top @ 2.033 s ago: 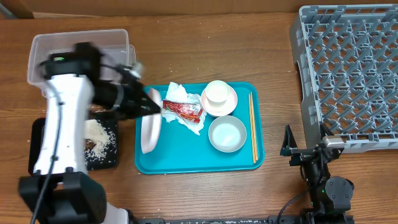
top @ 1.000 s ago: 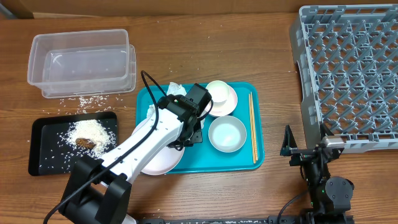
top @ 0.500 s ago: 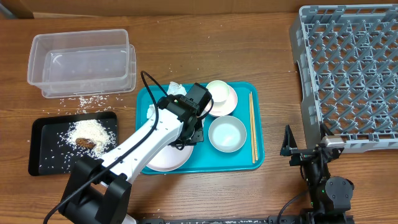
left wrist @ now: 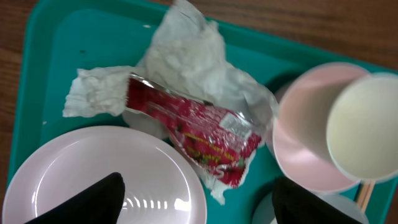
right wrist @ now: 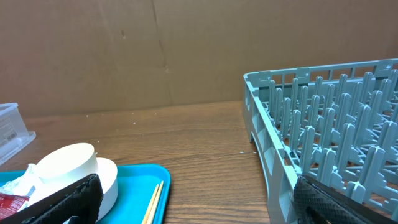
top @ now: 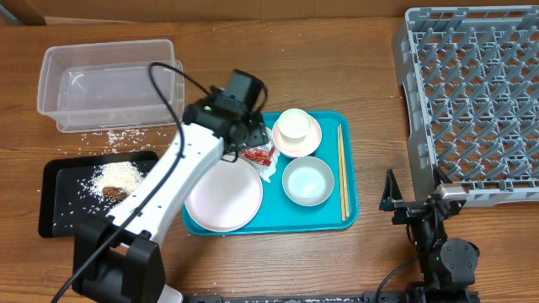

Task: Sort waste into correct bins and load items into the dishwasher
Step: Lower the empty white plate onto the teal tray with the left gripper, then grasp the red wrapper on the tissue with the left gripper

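Wooden brown tabletop (top: 337, 50) carries everything, and the largest thing on it is the square grey plastic dish rack (top: 472, 101) with upright pegs, at the far right. Left of the rack lies the teal rectangular serving tray (top: 328, 220). At the far left stands the clear rectangular plastic tub (top: 109, 84) and, nearer the front edge, the shallow black rectangular tray (top: 63, 215). The left arm (top: 168, 185) reaches from the front left to the teal tray's far left corner. There the left tool (left wrist: 198, 180) hangs over the waste, its fingers spread wide apart with nothing gripped. The right tool (right wrist: 196, 186) sits low by the rack's front corner, facing the back of the table, its fingers likewise apart and gripping nothing. On the teal tray the round white plate (top: 223, 198) lies flat at the front left, and a small pale bowl (top: 308, 181) stands just right of it. Behind that bowl a small white cup (top: 294, 126) sits in a pinkish-white bowl (top: 313, 141). The crumpled white paper napkin (left wrist: 186, 62) lies behind the plate, with the red printed snack wrapper (left wrist: 199, 127) on top of it, just beside the plate's rim. The thin light wooden chopsticks (top: 342, 172) lie along the teal tray's right side. White rice grains (top: 118, 177) are heaped in the black tray, with more scattered on the tabletop between the tub and that tray. The small brown food scrap (top: 115, 194) lies against the heap.
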Tool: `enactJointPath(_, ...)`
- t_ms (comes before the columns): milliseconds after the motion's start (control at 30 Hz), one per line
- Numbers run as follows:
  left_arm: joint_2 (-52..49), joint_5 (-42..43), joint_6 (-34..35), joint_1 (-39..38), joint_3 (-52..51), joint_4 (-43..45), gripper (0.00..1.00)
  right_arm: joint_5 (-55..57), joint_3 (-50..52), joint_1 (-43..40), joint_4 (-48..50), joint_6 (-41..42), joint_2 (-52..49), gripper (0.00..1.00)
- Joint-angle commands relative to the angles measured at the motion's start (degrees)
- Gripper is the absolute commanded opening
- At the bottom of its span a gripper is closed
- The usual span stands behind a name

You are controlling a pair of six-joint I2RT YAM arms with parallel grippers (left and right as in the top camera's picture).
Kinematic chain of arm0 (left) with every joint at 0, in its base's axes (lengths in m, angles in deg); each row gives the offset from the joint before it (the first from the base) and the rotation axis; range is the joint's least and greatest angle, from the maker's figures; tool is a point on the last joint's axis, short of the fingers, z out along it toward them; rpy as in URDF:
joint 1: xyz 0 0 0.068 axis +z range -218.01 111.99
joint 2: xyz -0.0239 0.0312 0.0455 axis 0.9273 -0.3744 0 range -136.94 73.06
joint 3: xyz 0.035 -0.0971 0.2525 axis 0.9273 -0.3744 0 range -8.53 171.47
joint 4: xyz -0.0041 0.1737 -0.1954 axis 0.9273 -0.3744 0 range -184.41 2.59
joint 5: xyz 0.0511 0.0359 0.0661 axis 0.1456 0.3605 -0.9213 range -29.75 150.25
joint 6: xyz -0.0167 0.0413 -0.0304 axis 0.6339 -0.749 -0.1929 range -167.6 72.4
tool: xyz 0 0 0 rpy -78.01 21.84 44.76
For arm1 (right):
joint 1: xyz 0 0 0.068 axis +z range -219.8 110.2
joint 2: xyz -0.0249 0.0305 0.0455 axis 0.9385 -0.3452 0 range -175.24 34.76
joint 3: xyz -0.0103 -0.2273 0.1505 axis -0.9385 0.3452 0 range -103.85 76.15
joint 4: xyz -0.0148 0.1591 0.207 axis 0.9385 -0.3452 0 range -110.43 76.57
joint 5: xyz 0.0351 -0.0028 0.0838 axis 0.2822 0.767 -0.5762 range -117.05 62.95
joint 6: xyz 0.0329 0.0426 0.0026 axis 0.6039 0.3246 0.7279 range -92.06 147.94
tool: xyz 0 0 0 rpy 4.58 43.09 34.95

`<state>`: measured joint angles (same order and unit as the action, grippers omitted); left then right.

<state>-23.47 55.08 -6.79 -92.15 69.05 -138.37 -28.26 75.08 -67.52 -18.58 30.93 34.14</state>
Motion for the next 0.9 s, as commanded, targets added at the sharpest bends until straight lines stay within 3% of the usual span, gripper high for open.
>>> enactJointPath(0, -1.5, -1.4, 10.4, 2.1, 0.8, 0.5, 0.76, 0.3, 0.6, -0.2, 0.3, 0.0, 0.5, 1.00)
enactJointPath(133, -5.0, -1.4, 14.8, 2.0, 0.8, 0.5, 0.75, 0.3, 0.6, -0.2, 0.3, 0.0, 0.5, 1.00)
enactJointPath(400, -13.5, 1.4, 15.6, 2.1, 0.8, 1.4, 0.73, 0.3, 0.6, -0.2, 0.3, 0.0, 0.5, 1.00)
enactJointPath(633, -15.2, 1.7, 15.6, 2.1, 0.8, 5.2, 0.68, 0.3, 0.6, -0.2, 0.3, 0.0, 0.5, 1.00)
enactJointPath(867, -15.5, 1.7, 15.6, 2.1, 0.8, 6.7, 0.48, 0.3, 0.6, -0.2, 0.3, 0.0, 0.5, 1.00)
